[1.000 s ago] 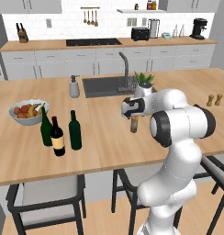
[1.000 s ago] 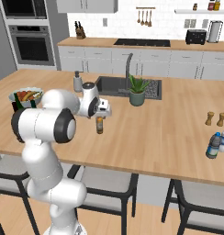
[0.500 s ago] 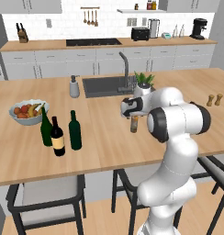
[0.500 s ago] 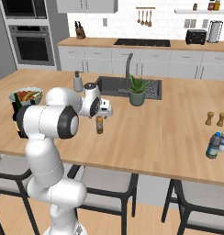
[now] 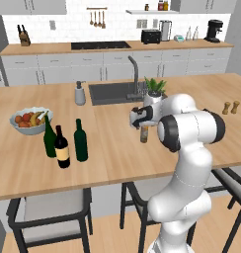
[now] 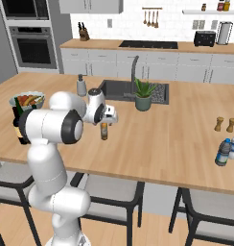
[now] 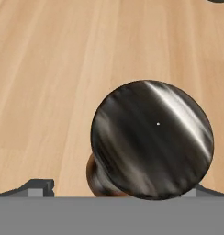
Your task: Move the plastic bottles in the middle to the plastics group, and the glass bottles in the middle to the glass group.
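upright, slim brown bottle (image 5: 144,134), cap up, open fingers (image 7: 40,187) either side

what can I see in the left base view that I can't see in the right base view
Left base view alone: three wine bottles standing clear by the fruit bowl, namely a green bottle, a dark one with a cream label, and a dark green one with no label. Right base view alone: the small plastic bottles near the counter's right edge. Shared: the open gripper over the slim brown bottle, the sink, the potted plant and the salt and pepper pair.
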Motion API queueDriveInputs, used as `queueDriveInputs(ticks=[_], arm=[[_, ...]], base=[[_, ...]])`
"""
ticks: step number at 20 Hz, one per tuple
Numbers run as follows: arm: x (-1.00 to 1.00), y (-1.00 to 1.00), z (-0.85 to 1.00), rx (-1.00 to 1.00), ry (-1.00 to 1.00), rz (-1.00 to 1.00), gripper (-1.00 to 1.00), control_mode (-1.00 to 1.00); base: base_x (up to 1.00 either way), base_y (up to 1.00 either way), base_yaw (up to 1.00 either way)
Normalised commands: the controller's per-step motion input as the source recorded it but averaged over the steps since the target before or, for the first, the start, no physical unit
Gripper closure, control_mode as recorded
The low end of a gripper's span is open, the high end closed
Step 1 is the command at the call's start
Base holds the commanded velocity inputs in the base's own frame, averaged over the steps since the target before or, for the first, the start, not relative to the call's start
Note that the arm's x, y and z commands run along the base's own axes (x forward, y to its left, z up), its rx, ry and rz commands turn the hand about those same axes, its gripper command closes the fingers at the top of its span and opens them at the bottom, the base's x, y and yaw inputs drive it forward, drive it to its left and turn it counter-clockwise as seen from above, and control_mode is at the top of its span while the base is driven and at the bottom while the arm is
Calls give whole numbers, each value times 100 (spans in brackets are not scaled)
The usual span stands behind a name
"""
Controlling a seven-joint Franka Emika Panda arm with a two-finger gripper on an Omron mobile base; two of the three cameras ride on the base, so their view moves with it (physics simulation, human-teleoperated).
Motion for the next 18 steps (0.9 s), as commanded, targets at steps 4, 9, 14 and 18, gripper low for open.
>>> queueDriveInputs(ticks=[4,9,14,18], arm=[[1,0,-1,0,-2,0,-100,-100],[0,0,0,0,-9,0,-100,-100],[4,0,0,0,-4,0,-100,-100],[1,0,0,0,0,0,-100,-100]], base=[[0,0,0],[0,0,0],[0,0,0],[0,0,0]])
